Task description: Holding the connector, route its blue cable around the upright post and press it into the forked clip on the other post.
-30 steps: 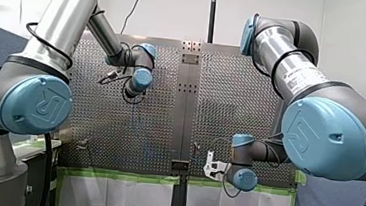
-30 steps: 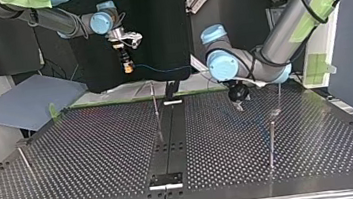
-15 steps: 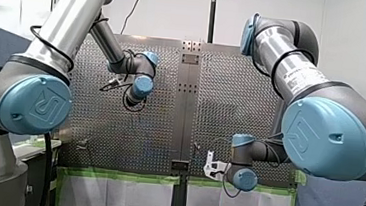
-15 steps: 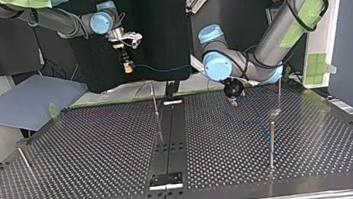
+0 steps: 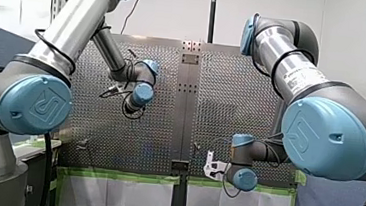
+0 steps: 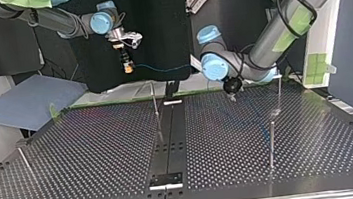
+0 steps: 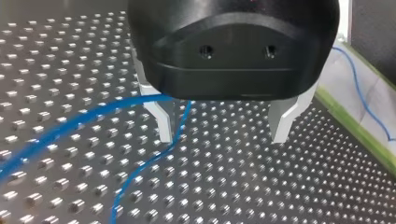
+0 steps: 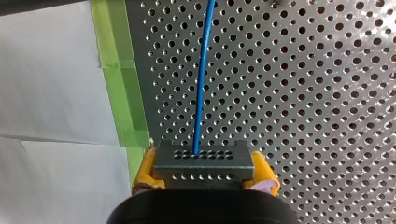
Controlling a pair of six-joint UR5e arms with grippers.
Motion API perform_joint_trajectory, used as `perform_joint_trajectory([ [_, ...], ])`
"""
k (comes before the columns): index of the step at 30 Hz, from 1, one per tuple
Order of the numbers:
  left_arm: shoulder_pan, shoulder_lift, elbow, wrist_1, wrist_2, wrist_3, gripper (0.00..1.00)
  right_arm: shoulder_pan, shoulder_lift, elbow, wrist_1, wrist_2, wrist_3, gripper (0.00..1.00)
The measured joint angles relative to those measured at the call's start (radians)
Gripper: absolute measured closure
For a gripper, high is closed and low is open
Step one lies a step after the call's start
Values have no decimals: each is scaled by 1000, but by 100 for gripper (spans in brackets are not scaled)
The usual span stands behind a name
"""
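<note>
The only writing we find is on the arms. A big blue joint cap on each carries an embossed logo, and a pale label on our right arm has print too small to read.

We count two arms, two claws, one connector, one blue cable and four thin rods.

The right claw is clenched on the grey connector, with a yellow pad pressing each end. The connector's face shows two rows of small holes. The blue cable leaves that face and runs straight ahead of the claw.

The left claw is released. Its metal fingers stand apart with nothing between them, and their tips are just above the table. One stretch of cable sweeps in beside one finger, and another runs beneath the claw just inside that finger.

In the top view a middle rod stands between the two claws. A near rod and a far rod stand beyond the left claw, and a leaning rod lies out past the right claw.

The perforated metal table has a dark centre strip. Beside the right claw it is edged with green tape and a white sheet. A white wall faces us, and a black backdrop hangs behind the arms.
</note>
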Motion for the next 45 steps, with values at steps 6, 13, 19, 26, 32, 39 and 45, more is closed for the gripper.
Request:
perform_joint_trajectory([
  [6, 7, -18, 2, 5, -7, 0, 0, 1, 0, 0, 0, 0, 0, 100],
  [13, 7, -64, 4, 4, -12, 3, 0, 1, 0, 0, 0, 0, 1, 100],
  [19, 4, -109, 6, 8, -11, 4, 0, 1, 0, 0, 0, 0, 1, 100],
  [26, 6, -122, 8, 8, 1, -7, 0, 1, 0, -1, 0, 0, 1, 100],
  [32, 7, -122, 8, 7, 28, -16, 0, 1, 0, -1, 0, 0, 0, 100],
  [39, 2, -124, 8, 1, 75, -29, 0, 1, 0, -1, 0, 1, 0, 100],
  [45, -6, -139, 8, -15, 73, -29, 0, 1, 0, -1, -1, 0, 1, 100],
])
